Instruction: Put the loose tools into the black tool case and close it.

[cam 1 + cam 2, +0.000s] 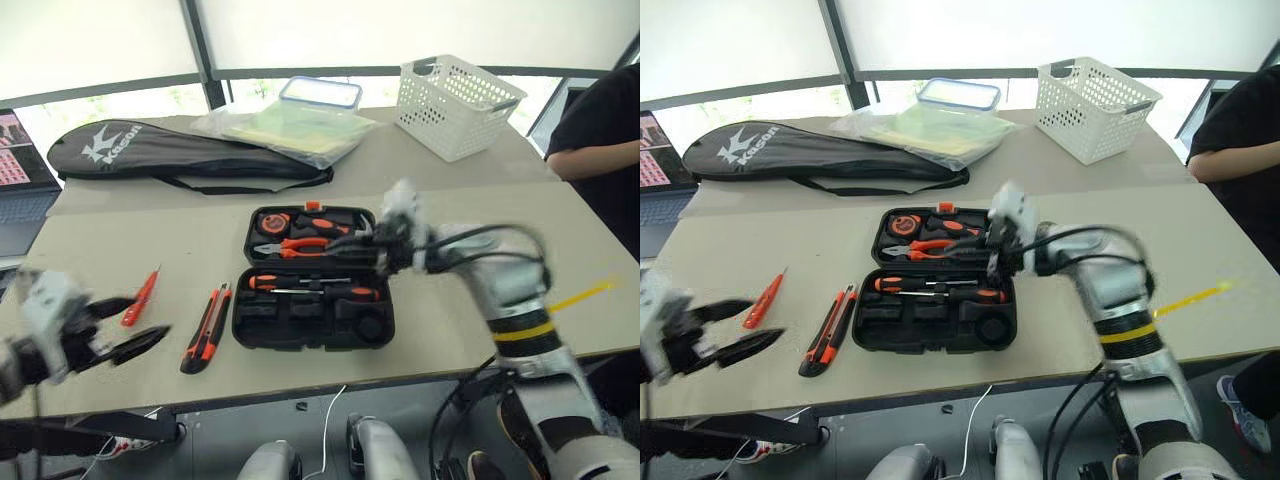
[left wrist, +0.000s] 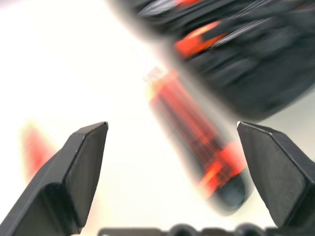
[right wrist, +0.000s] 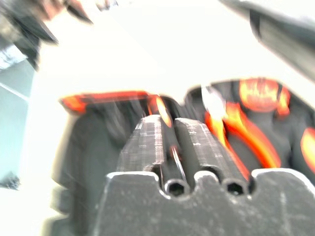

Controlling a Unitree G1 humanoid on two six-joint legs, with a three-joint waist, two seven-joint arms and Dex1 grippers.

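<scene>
Hovering near utility knife [image 1: 205, 328], left fingers [image 1: 140, 345] spread; right fingers' [image 3: 147, 142] gap unclear over case [image 1: 312, 318]

Right arm [image 1: 1110, 290]: grey casing wearing a yellow band, black cables looping alongside it. Left gripper [image 2: 172, 172]: two black wedge-shaped fingers [image 2: 74, 172]. Right gripper [image 3: 172, 142]: two textured black fingers showing round screw holes at their base.

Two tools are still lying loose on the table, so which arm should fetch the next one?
Probably the left. Its pincer is open beside the red screwdriver and utility knife, on the left of the open tool case. The right pincer hangs over the case.
</scene>
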